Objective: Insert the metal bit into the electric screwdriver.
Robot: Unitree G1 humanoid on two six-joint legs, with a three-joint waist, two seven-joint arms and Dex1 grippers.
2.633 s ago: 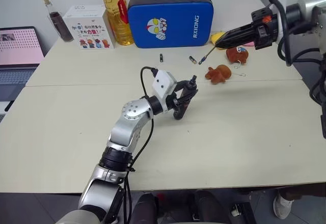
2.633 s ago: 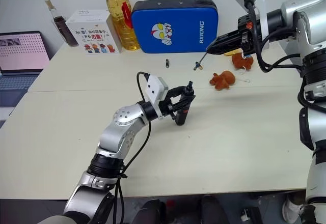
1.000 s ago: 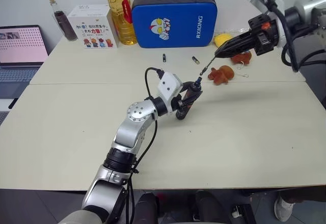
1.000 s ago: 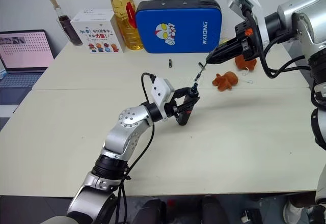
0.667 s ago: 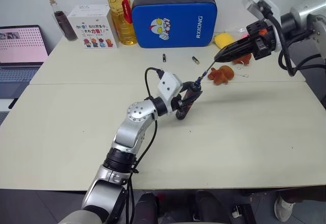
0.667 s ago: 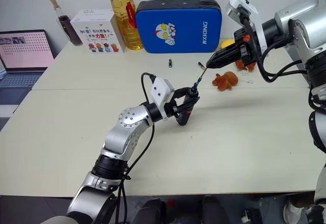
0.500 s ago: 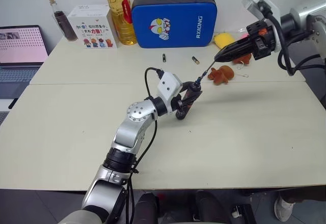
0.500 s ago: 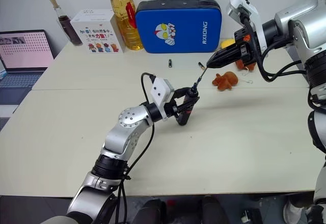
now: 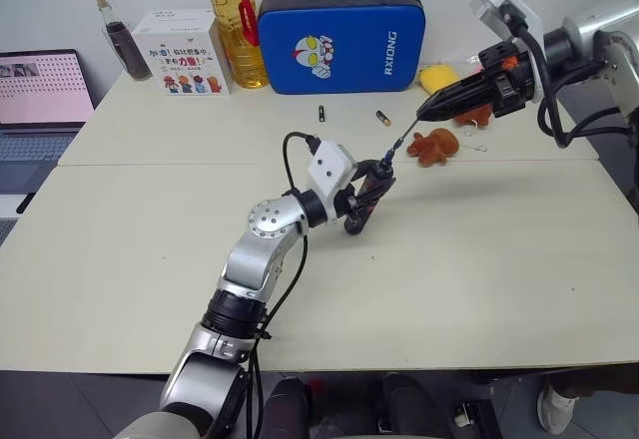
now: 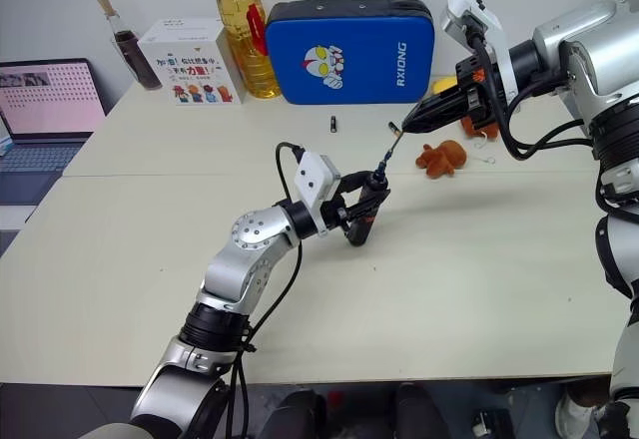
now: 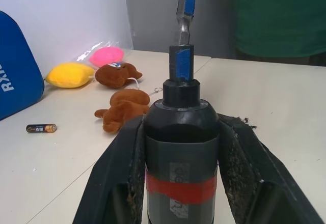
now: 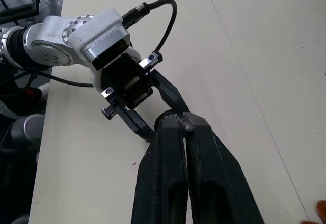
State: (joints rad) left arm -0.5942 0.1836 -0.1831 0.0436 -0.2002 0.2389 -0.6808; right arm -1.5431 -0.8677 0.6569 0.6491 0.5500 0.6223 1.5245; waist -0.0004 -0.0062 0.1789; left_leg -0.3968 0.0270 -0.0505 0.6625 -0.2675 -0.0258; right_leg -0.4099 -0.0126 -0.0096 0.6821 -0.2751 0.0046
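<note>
**Bit meets screwdriver**

Left claw (image 9: 361,195) grips one screwdriver (image 11: 182,147) above the desk (image 9: 479,259). Right claw (image 9: 431,110), shut, pinches one bit (image 9: 401,142) at its tip. Two batteries (image 9: 380,117), two brown plush toys (image 9: 431,146) lie behind.

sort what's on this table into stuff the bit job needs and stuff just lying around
For the job:
- thin silver metal bit, pinched in the shut right hand
- dark pen-shaped electric screwdriver with red band, clamped in the left hand

Lying about:
- blue zip case
- oil bottle
- brown plush toys
- two small batteries
- laptop
</note>
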